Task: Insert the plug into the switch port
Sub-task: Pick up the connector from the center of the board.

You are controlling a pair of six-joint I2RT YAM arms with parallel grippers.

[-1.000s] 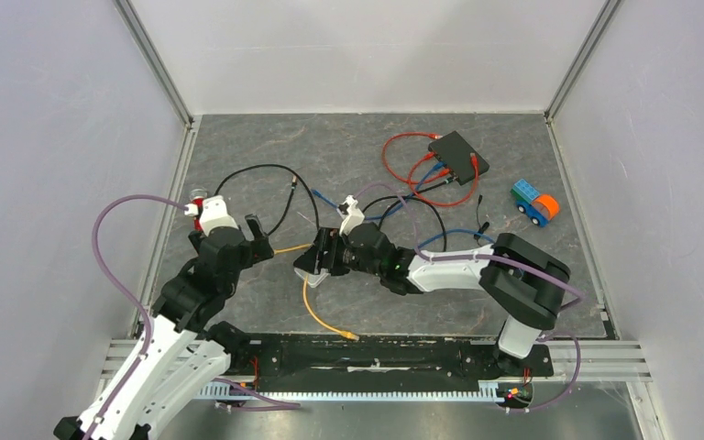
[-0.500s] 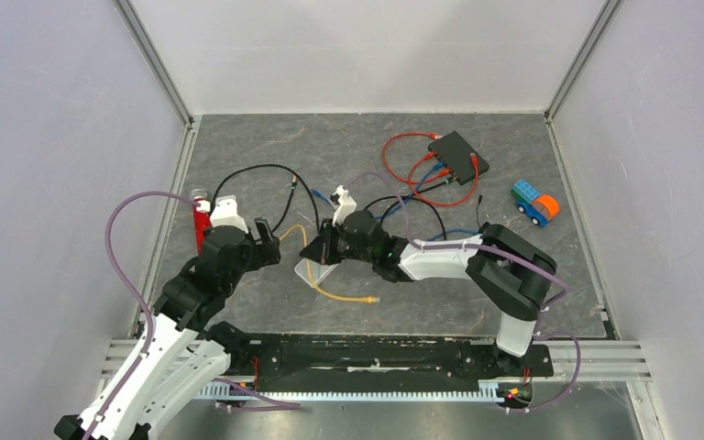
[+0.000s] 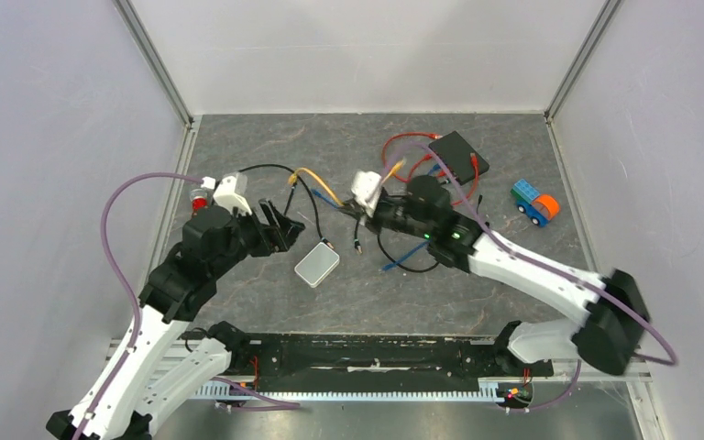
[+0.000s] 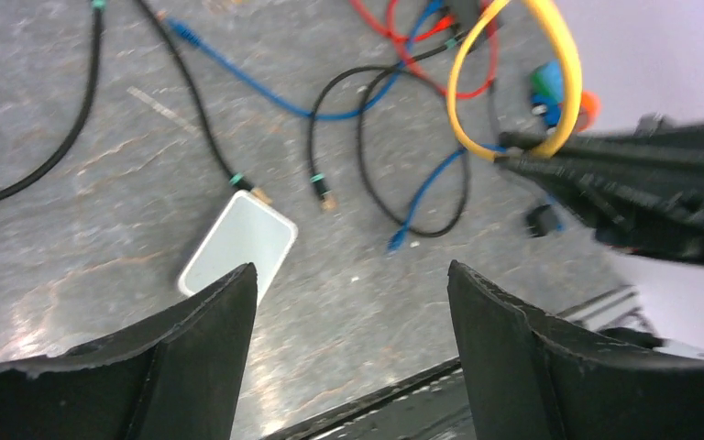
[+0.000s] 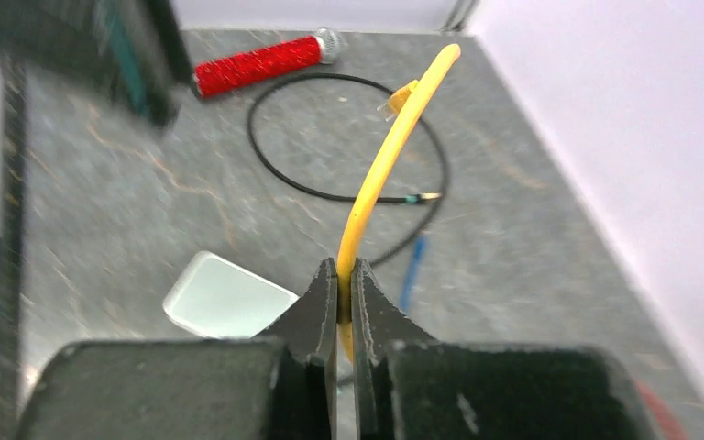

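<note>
**Top view:** we recorded the flat, black, rectangular switch (image 3: 459, 153) at the upper right of the frame. The left arm was bent, and the left gripper (image 3: 281, 227) stood spread.

**Left wrist view:** a smooth white slab (image 4: 238, 252) lay on the mottled grey table (image 4: 73, 229).

**Right wrist view:** the right gripper (image 5: 346, 284) pinched the glossy yellow cable (image 5: 380, 174). The cable arched upward to its plug (image 5: 399, 96), which was held aloft at upper centre, well apart from the switch.
</note>
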